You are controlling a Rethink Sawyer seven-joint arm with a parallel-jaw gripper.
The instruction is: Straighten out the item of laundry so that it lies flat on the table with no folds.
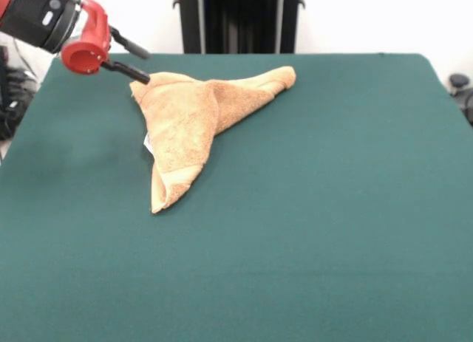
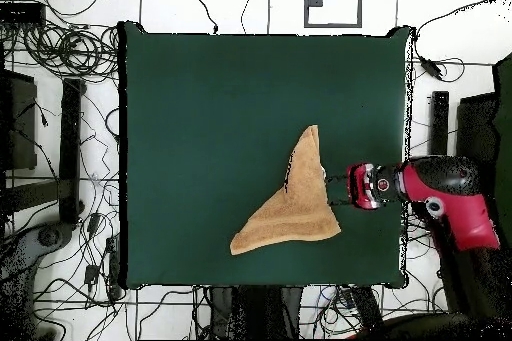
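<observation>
Dark green felt covers the tabletop (image 1: 332,231), which is far larger than the one thing lying on it: an orange-tan terry towel (image 1: 188,124) folded over itself into a rough triangle. In the front view one long flap runs down toward the near edge and ends in a point, a second bunched arm reaches out to the right, and the third corner sits up by the gripper (image 1: 137,65). A sliver of white label shows at the towel's left edge.

The red and black arm comes in low from the upper left of that view. Its two thin black fingers stand apart, one above the other, empty; the lower tip overlaps the towel's nearest corner in that view but is clear above the cloth.

From overhead, the towel (image 2: 295,207) lies directly ahead of the gripper (image 2: 345,187), its long axis running slantwise across the gripper's line of approach. Any unfolding pull likely starts from that near corner, drawn away from the stacked layers.
</observation>
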